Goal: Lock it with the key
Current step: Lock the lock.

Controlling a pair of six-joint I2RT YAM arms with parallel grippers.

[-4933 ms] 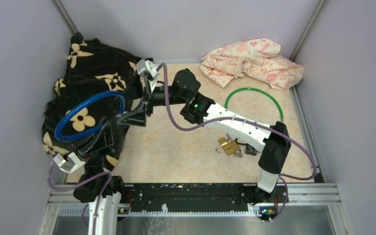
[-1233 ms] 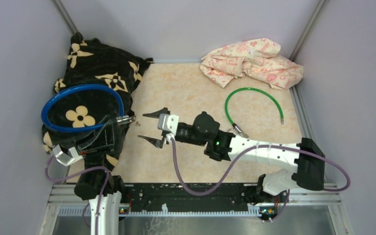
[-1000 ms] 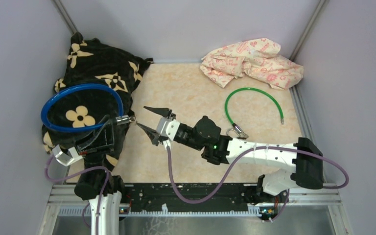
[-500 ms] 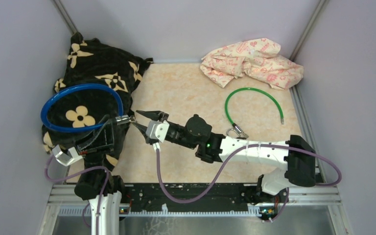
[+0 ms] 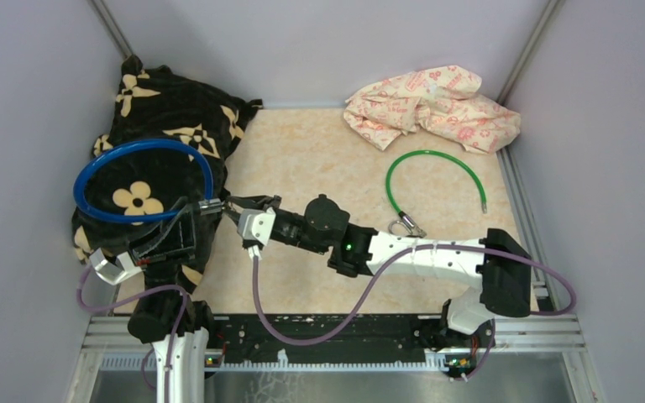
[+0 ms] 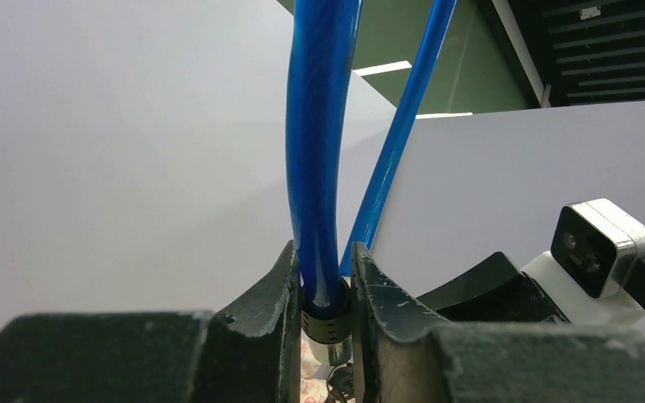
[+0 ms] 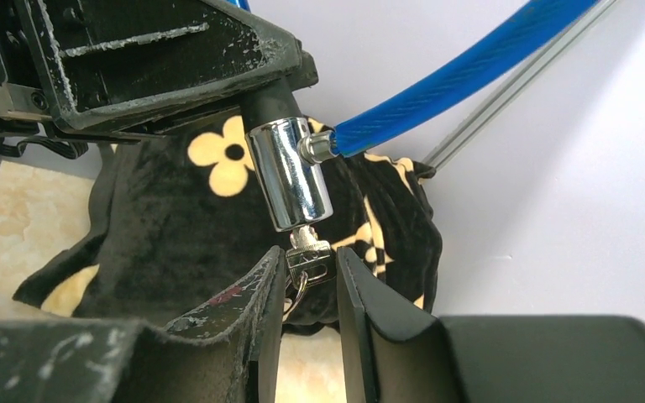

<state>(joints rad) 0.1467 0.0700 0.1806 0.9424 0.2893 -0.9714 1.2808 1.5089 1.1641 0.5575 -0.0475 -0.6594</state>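
1. Black velvety cloth (image 5: 176,101) with cream flowers lies at the left; the blue plastic-sheathed cable lock (image 5: 138,148) loops above it.
2. The left gripper (image 6: 326,269) pinches the cable's black collar.
3. At centre-left, the chrome lock cylinder (image 7: 288,172) carries the small silver key (image 7: 307,243).
4. The right gripper (image 7: 309,257) has its parted fingers on either side of the key's head.

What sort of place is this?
Probably a lab test cell for robots: plain grey walls box in a table, the left arm and right arm are bolted to a rail at its near edge, and practice props are around: a blue cable lock, a green cable, a black cloth.
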